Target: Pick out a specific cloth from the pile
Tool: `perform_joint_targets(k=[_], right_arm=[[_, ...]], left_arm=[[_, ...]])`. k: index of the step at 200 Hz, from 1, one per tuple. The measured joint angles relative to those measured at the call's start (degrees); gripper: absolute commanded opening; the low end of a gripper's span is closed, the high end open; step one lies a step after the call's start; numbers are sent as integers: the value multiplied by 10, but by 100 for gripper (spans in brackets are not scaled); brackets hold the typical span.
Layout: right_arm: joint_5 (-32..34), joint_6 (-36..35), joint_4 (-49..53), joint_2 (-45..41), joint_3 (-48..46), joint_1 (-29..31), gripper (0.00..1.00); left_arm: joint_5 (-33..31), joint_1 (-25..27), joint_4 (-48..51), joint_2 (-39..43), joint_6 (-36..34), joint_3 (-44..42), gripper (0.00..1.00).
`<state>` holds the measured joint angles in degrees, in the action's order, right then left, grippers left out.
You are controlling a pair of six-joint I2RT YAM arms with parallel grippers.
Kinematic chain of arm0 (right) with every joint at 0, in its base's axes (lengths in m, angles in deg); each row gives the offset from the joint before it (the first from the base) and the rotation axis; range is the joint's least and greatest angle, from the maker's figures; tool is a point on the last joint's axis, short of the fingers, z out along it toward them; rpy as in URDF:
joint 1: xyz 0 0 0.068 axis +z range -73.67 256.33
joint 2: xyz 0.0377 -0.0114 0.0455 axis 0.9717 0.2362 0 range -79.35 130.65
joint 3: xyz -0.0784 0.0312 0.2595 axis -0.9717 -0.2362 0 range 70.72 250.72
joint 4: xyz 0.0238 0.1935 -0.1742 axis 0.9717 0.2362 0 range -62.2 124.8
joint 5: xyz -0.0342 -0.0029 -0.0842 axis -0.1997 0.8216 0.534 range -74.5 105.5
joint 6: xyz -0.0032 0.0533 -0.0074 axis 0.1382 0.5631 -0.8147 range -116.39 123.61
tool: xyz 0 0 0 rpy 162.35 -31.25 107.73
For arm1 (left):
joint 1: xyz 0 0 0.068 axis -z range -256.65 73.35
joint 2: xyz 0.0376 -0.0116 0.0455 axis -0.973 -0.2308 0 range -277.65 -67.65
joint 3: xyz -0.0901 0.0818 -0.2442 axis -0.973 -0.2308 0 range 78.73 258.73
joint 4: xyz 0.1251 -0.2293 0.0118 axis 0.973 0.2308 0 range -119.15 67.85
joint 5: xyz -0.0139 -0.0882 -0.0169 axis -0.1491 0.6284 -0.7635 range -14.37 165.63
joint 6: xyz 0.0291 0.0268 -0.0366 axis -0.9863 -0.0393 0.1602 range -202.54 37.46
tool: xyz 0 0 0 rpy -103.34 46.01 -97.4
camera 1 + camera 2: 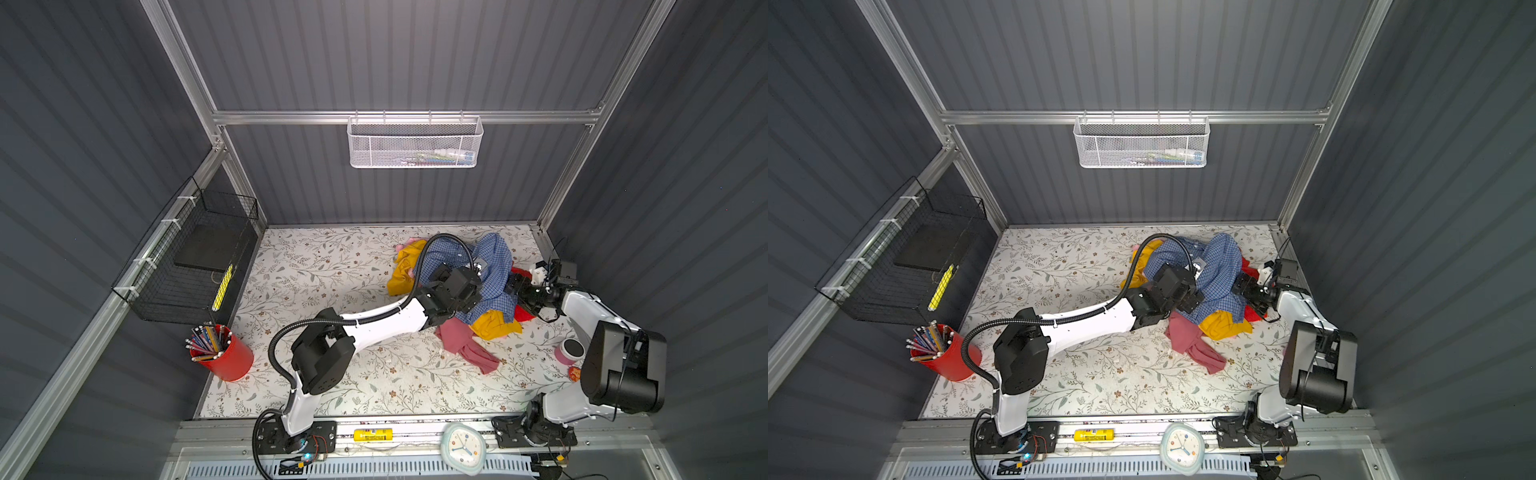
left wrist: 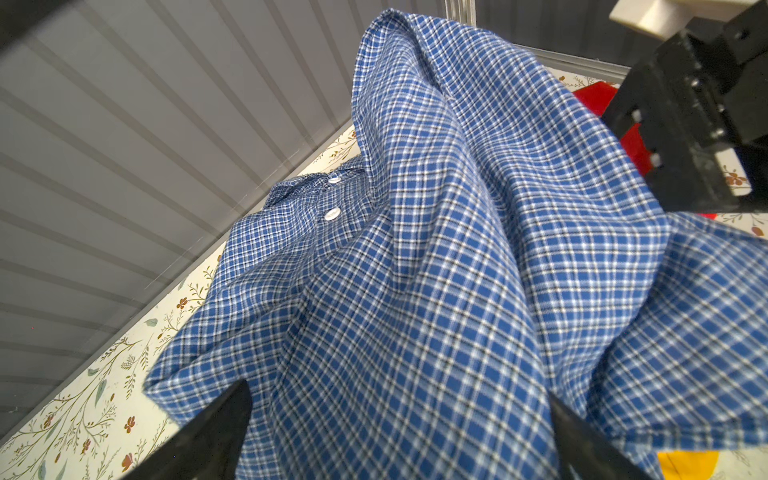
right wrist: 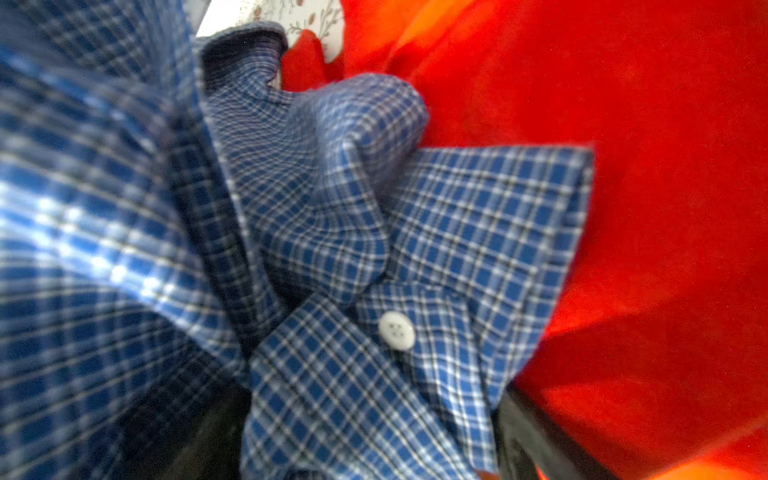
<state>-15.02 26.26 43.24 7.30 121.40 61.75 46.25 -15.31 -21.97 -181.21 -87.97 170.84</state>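
Note:
The cloth (image 1: 496,266), a blue-and-white checked shirt with white buttons, lies on top of the pile (image 1: 494,326) at the back right of the table, over mustard, red and dusty-pink garments. In the left wrist view my left gripper (image 2: 397,388) is open, its fingers (image 2: 232,415) pressed against the cloth (image 2: 415,249), which bulges between them. My right gripper (image 1: 517,291) reaches in from the right. In the right wrist view it (image 3: 365,424) stands open around a buttoned edge of the cloth (image 3: 332,249), beside the red garment (image 3: 644,208).
A dusty-pink garment (image 1: 465,345) trails toward the front. A pink cup (image 1: 569,351) stands right of the pile. A red cup of pencils (image 1: 226,353) and a black wire basket (image 1: 187,266) are at the left. A white mesh basket (image 1: 415,143) hangs on the back wall.

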Motion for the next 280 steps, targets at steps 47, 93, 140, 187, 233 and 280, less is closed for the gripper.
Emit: perform_joint_targets(k=[47,93,140,187,233,280], right_arm=[[-7,-7,0,-33,1,4,71],[-17,-16,5,-19,34,17,48],[-32,-33,4,38,75,22,52],[-67,-40,-13,32,66,24,26],[-123,-42,-35,31,68,30,0],[-129,-32,-30,-7,79,57,0]], left_arm=[[0,0,0,0,0,0,100],[-3,0,-8,13,1,-24,100],[-8,-14,-15,69,18,-76,100],[-18,-30,-34,126,36,-130,100],[-21,-42,-36,148,53,-165,100],[-22,-54,-45,191,72,-201,100]])
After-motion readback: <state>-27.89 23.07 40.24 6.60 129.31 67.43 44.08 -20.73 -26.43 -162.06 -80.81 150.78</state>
